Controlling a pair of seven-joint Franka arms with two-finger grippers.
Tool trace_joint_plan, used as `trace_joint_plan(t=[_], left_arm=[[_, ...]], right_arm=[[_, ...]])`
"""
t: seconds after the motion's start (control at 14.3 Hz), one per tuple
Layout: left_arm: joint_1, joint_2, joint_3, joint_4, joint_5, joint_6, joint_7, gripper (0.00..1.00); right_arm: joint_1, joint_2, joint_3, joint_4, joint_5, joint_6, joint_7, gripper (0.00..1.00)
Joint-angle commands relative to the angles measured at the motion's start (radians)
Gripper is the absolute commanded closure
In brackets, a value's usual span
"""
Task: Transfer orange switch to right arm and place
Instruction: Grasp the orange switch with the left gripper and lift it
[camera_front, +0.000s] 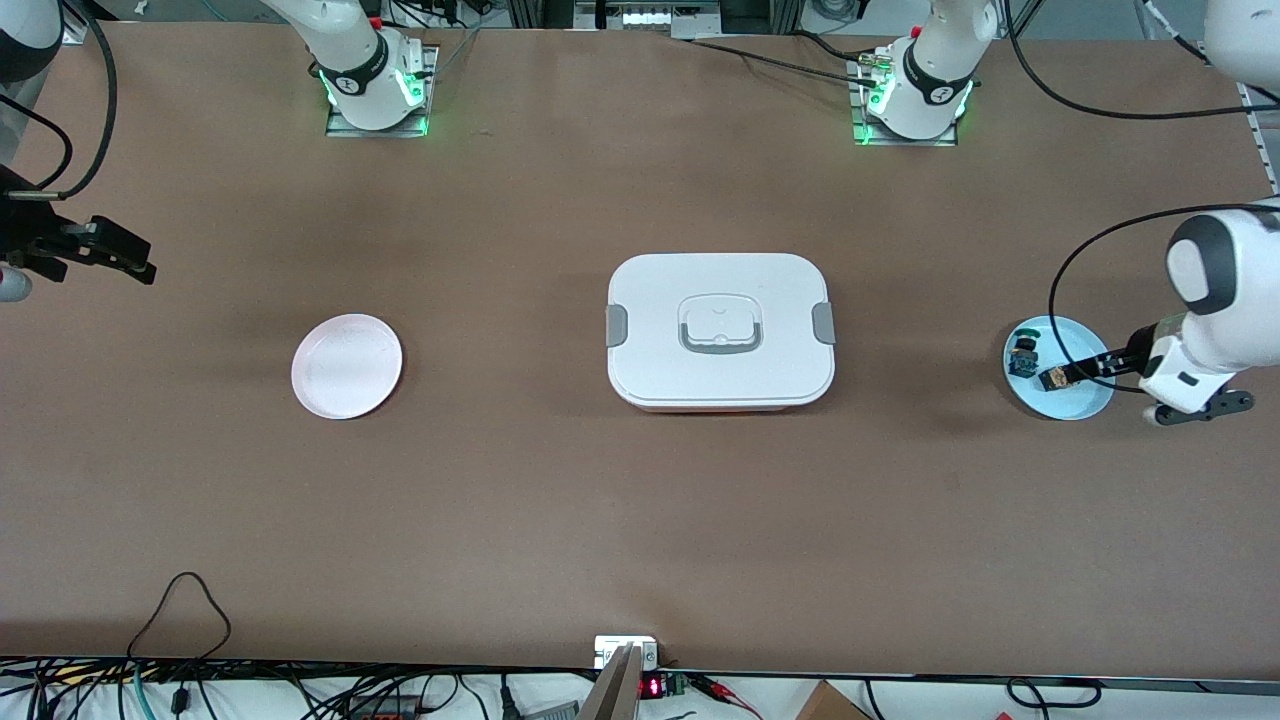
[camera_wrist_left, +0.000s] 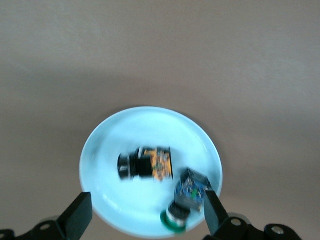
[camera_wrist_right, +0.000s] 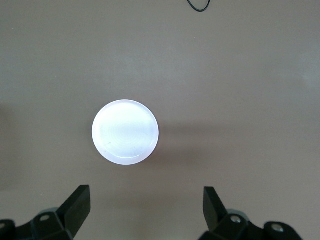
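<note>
Front view: at the right edge of the frame the left gripper (camera_front: 1062, 376) hangs low over the light blue plate (camera_front: 1085, 400), where the orange switch (camera_front: 1050, 379) lies beside a blue-bodied part (camera_front: 1022, 357). At the upper left edge the right gripper (camera_front: 140, 262) waits, above the white plate (camera_front: 347, 366); a lidded white box (camera_front: 720, 330) sits mid-frame.

Left wrist view: the fingers (camera_wrist_left: 76, 218) stand wide, holding nothing, straddling the switch (camera_wrist_left: 147, 163) at lower centre. It looks light, rigid and small; the squarish tan body should grip better than the round black barrel, which may roll.

Right wrist view: its fingers (camera_wrist_right: 75, 206) are spread wide and empty over the white plate (camera_wrist_right: 125, 132).
</note>
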Motion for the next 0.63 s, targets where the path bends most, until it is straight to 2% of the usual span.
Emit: trace_joint_plan(t=[0.0,0.14,0.56], left_arm=[[0.034,0.035,-0.009,-0.09,0.017,0.195,-0.011,0.01],[0.047,0.059,-0.009,-0.105,0.017,0.264,-0.002,0.01],[0.053,0.082,-0.011,-0.134,0.015,0.27,-0.003,0.03]], right_arm=[[-0.008,-0.005,0.006,0.012,0.01,-0.019,-0.011,0.0],[-0.01,-0.005,0.006,0.01,0.01,-0.019,-0.012,0.0],[-0.01,-0.005,0.006,0.012,0.01,-0.017,-0.011,0.0]])
